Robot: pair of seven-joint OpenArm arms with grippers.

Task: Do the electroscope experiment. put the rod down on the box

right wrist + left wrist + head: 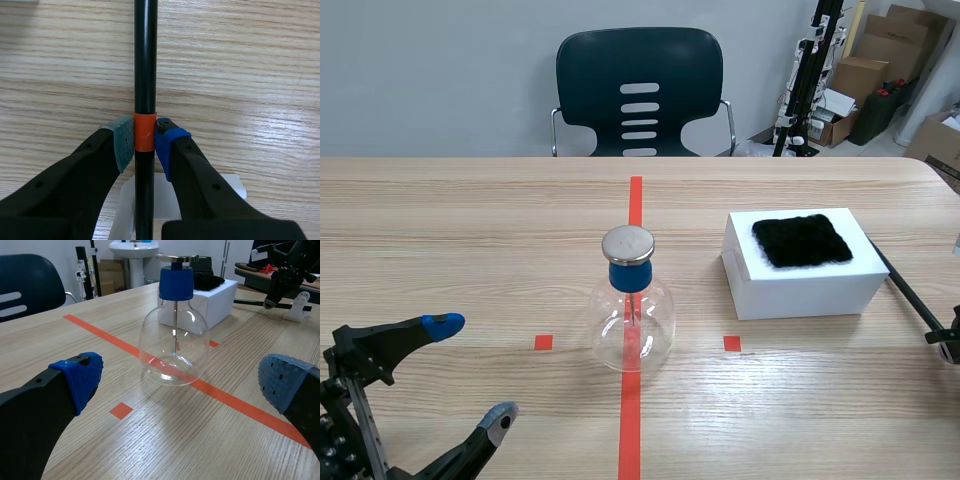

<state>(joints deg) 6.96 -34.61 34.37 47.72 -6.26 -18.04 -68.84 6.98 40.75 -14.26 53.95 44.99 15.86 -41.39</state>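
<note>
Though the right arm is mostly cut off at the scene's right edge, its pincer (145, 140) is clamped on the black rod (145, 60) at an orange band, over the worktop (470, 230) just right of the white box (800, 285). Whether rod and box touch is unclear. The left pincer (472, 370) gapes, holding nothing, near-left of the glass flask (632, 320).

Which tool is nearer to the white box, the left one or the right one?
Right. The right tool, holding the rod, is close beside the box; the left tool is far off, on the flask's other side.
</note>
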